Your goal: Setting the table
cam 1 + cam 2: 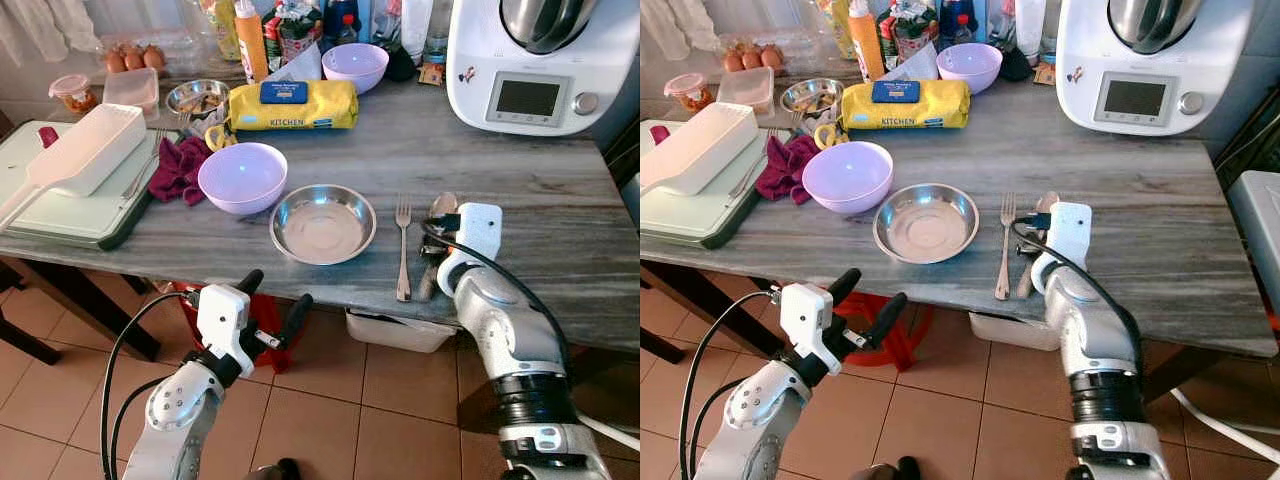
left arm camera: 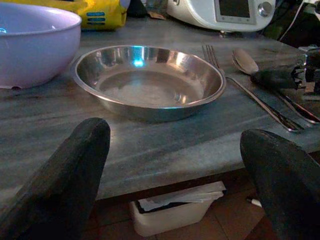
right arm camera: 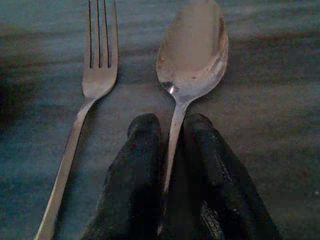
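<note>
**A:** how far along is the table?

**B:** left gripper (image 1: 272, 303) hangs spread below the steel plate (image 1: 323, 223). Right gripper (image 3: 170, 145) straddles the spoon (image 3: 192, 52), beside the fork (image 1: 403, 245) right of the plate. Lavender bowl (image 1: 243, 176) behind-left, not yet placed imo.

The lower handle of the long steel spoon (image 3: 191, 60) disappears between the two black fingers (image 3: 132, 185) of the right gripper (image 3: 170, 165), and in the head views its end shows to the left of the white wrist housing. The slim steel fork (image 3: 98, 55) loses its handle end at the edge of the right wrist view. The big white kitchen machine with a grey screen (image 1: 530, 65) is cut off by the top of the picture. The bottles and packets (image 1: 290, 25) behind the yellow packet (image 1: 290, 104) overlap and are cropped; their labels cannot be read. What lies in the small steel bowl (image 1: 196, 97) is too small to tell.
</note>
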`<state>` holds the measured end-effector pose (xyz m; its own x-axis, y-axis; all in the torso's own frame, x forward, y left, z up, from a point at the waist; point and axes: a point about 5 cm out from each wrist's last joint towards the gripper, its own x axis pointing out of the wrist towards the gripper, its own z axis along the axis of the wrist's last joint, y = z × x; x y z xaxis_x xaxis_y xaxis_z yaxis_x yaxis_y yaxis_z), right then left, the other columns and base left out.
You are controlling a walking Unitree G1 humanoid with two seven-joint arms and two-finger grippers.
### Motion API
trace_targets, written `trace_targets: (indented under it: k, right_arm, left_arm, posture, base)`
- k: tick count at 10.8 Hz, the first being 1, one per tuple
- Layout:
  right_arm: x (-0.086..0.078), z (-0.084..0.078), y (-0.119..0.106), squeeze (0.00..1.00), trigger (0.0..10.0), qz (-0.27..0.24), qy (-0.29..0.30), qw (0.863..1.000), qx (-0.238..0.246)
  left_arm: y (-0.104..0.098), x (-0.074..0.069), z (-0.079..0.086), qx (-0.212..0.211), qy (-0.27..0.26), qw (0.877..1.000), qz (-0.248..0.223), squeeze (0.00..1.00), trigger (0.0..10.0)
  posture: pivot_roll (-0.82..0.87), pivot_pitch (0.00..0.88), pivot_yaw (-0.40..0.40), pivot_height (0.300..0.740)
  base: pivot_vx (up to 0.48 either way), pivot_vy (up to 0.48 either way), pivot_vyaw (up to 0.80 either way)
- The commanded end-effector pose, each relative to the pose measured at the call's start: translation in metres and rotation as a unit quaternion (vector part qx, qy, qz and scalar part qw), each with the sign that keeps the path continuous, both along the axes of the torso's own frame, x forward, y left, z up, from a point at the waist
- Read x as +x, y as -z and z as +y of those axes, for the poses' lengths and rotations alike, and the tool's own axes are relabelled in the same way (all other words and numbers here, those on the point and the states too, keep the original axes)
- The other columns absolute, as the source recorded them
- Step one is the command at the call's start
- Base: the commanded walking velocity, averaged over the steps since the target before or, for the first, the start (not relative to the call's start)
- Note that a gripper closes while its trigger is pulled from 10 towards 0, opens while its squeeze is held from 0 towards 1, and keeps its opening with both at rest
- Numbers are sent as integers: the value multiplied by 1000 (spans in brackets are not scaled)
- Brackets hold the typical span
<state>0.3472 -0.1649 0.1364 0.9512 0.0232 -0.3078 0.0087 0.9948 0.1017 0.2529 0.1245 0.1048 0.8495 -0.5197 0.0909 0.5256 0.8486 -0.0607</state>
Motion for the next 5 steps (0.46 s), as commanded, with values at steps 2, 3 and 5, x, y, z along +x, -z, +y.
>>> trace_targets:
  k: [2,3,5]
  right_arm:
    - [-21,-3,52,0,1529,126,-2,992,6]
    - [-22,-4,52,0,1216,127,-10,992,1]
    - [-21,-7,51,0,2078,125,-10,992,-1]
  left_arm:
    - [3,-2,2,6,-4,1000,9,0,10000]
    - [3,-2,3,7,-4,1000,9,0,10000]
    - [5,-3,4,9,-2,1000,10,0,10000]
  posture:
    - [-37,171,74,740]
    - [-38,173,76,740]
    - [-38,174,80,740]
  base:
    - [0,0,0]
    - [0,0,0]
    - [0,0,0]
